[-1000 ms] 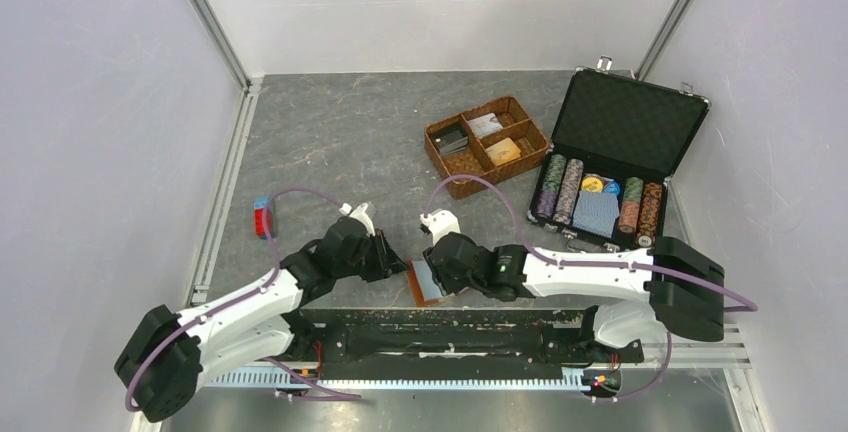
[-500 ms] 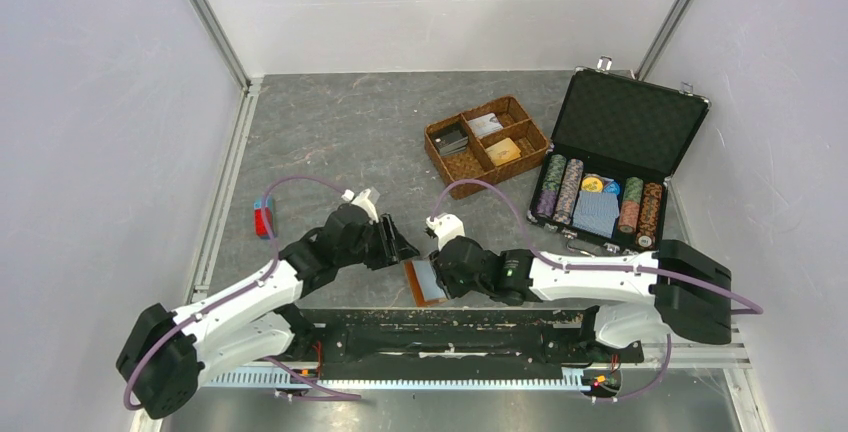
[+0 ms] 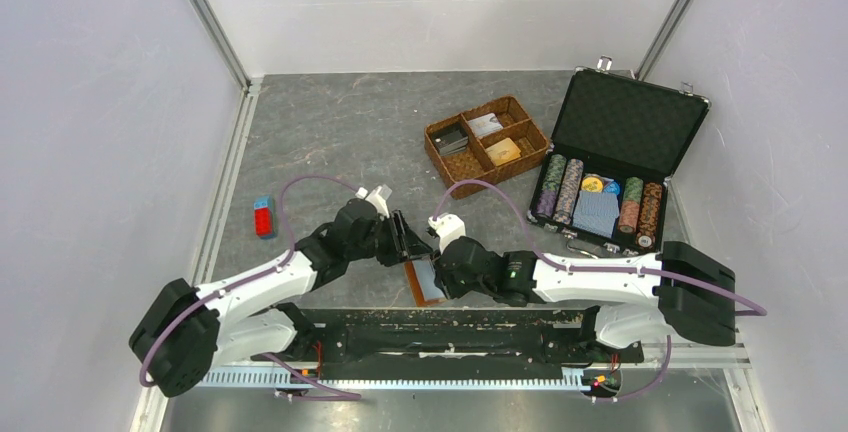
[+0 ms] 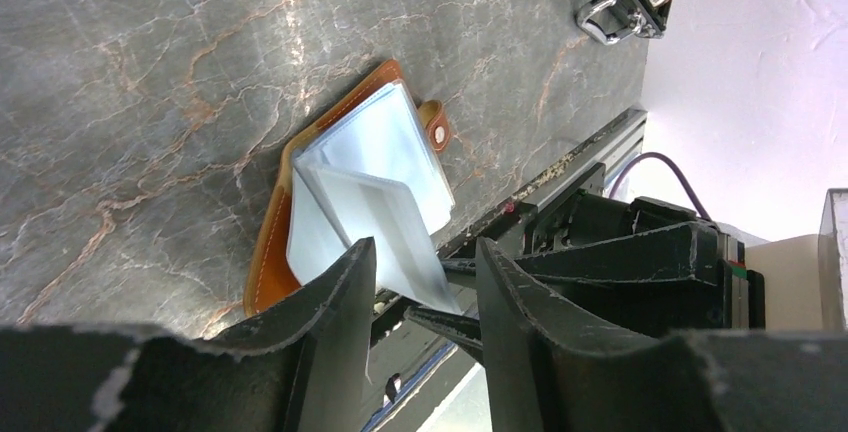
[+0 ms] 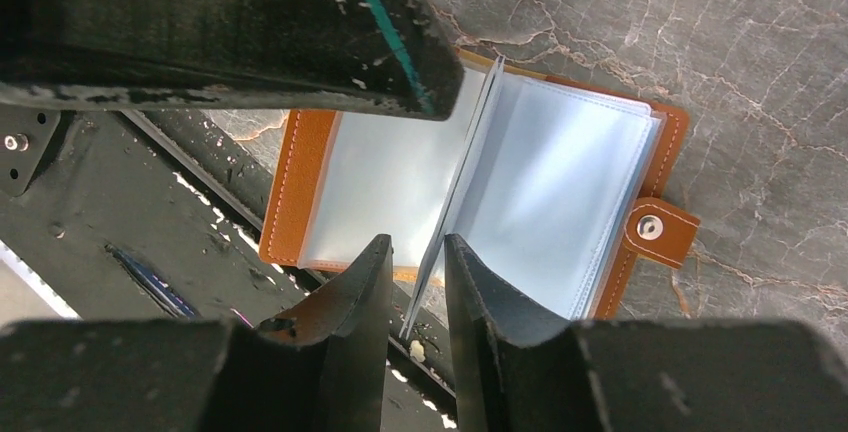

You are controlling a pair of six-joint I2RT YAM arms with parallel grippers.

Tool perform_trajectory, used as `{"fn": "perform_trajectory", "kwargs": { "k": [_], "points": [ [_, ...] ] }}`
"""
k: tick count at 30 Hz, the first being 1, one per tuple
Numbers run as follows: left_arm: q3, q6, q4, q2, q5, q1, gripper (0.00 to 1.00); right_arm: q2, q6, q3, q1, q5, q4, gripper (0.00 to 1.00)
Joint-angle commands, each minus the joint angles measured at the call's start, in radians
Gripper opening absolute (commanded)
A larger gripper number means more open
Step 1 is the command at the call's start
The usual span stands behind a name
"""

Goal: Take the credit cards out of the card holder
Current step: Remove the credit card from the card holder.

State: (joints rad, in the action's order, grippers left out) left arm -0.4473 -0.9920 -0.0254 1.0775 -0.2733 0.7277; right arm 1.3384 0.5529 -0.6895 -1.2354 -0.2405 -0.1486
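**Asker:** What has changed in the last second?

**Me:** Over that second my left gripper (image 4: 422, 252) has swung in from the left. It now hangs just over the far edge of the card holder (image 3: 423, 282), which has stayed where it was. My right arm has barely shifted.

**Asker:** Where is the holder?

**Me:** It lies spread open on the grey marbled table (image 3: 330, 132), at the near edge, hard against the black rail my bases are bolted to. The tan-brown cover is down and the pale blue-grey sleeves face up. The snap tab (image 5: 655, 229) sticks out flat to one side.

**Asker:** And your pincers?

**Me:** The left one is released. Its fingers (image 4: 335, 302) stand apart with nothing clamped between them. My right gripper (image 5: 415, 244) has narrowed about one lifted sleeve leaf (image 5: 455, 182), which stands on edge in the gap. I cannot tell whether the pads actually bite it.

**Asker:** Where are the credit cards?

**Me:** I cannot tell whether any sit in those sleeves.

**Asker:** Can you read any writing?

**Me:** None. The print on the poker chips (image 3: 570, 190) and on the blue-patterned deck (image 3: 597, 214) is too small. Both sit in the open black case (image 3: 625, 122), far right. The woven basket (image 3: 440, 157) stands just left of the case, well apart from the holder.
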Motion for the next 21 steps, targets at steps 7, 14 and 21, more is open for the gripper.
{"fn": "perform_trajectory", "kwargs": {
  "k": [7, 14, 21],
  "points": [
    [-0.020, 0.001, -0.083, 0.069, -0.003, -0.003, 0.42, -0.013, 0.010, -0.001, -0.009, 0.001, 0.040, 0.28],
    [-0.011, 0.014, -0.082, 0.091, -0.001, -0.002, 0.39, -0.009, 0.013, -0.001, -0.009, -0.005, 0.040, 0.28],
    [-0.012, 0.026, -0.086, 0.121, 0.001, -0.003, 0.35, -0.007, 0.010, -0.004, -0.009, -0.006, 0.038, 0.28]
  ]
}}
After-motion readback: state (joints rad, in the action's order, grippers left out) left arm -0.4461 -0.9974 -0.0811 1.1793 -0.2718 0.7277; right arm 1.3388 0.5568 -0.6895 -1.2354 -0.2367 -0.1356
